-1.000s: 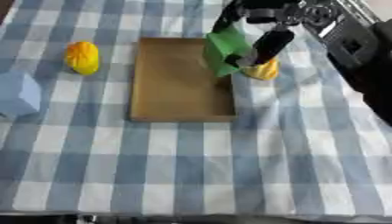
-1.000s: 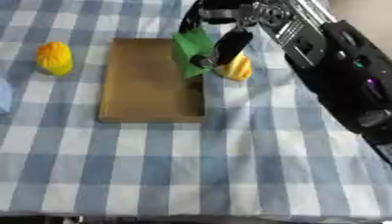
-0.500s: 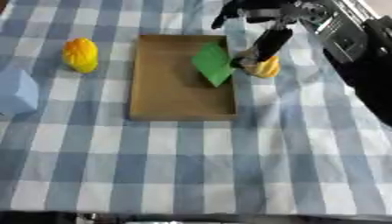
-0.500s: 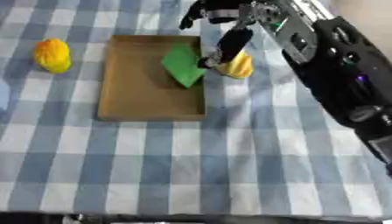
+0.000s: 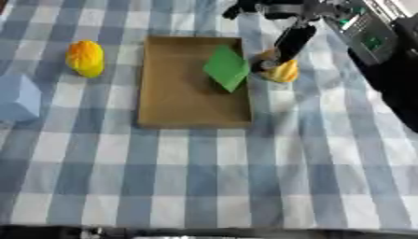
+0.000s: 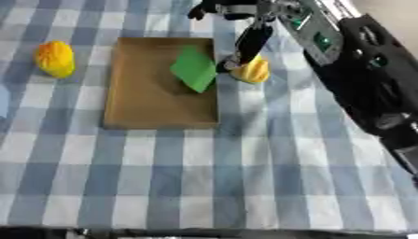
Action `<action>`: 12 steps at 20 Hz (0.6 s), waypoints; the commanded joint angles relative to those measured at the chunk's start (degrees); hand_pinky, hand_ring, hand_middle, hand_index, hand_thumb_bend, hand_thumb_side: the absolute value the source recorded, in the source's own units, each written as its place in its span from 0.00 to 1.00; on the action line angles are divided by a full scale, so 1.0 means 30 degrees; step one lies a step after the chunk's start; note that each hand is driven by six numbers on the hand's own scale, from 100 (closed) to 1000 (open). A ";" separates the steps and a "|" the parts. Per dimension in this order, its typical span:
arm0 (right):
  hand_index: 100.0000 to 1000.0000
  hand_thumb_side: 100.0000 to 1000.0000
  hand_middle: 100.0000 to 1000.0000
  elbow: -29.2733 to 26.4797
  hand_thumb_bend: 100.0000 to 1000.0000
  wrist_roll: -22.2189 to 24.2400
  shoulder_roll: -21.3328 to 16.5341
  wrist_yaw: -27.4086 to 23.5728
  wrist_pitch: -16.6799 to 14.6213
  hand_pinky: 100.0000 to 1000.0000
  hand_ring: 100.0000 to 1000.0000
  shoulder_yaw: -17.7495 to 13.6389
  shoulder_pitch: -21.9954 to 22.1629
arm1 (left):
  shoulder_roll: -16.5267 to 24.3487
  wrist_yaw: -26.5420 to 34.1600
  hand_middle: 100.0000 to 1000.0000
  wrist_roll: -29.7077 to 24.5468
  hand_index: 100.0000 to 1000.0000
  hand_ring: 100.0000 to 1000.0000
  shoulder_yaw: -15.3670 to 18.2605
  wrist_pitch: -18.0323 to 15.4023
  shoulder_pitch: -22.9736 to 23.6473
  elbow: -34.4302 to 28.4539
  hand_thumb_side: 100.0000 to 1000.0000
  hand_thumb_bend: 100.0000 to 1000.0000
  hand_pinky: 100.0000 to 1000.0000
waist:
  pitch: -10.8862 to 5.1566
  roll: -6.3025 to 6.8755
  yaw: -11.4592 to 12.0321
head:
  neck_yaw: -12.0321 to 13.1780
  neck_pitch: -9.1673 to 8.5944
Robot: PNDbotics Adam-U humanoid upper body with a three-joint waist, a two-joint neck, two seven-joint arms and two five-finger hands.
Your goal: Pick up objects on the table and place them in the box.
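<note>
Here, left to right:
- A blue block and a yellow cupcake lay far left of the right hand.
- The green piece lay inside the box, just left of the hand's spread, empty fingers.
- A yellow croissant sat just below the hand.

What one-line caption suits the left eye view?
Right hand open beside green block lying in brown cardboard box.
</note>
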 commanded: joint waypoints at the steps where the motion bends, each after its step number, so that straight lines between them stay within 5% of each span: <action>1: 0.96 0.30 0.79 -0.1041 0.35 -0.0600 -0.0562 -0.0267 0.0423 0.88 0.90 -0.0655 -0.0385 | 0.0345 -0.0079 0.80 0.0066 0.91 0.87 0.0137 0.0012 -0.0139 -0.0287 0.86 0.56 0.81 | -0.0537 0.0104 -0.0087 | 0.0047 -0.0093; 12: 0.92 0.36 0.76 -0.0186 0.30 -0.1886 -0.1979 0.0883 0.1892 0.86 0.88 -0.1839 0.1024 | 0.0516 -0.0170 0.80 0.0116 0.91 0.87 0.0192 0.0019 0.0025 -0.0272 0.87 0.55 0.81 | -0.0445 0.0207 -0.0275 | 0.0112 -0.0411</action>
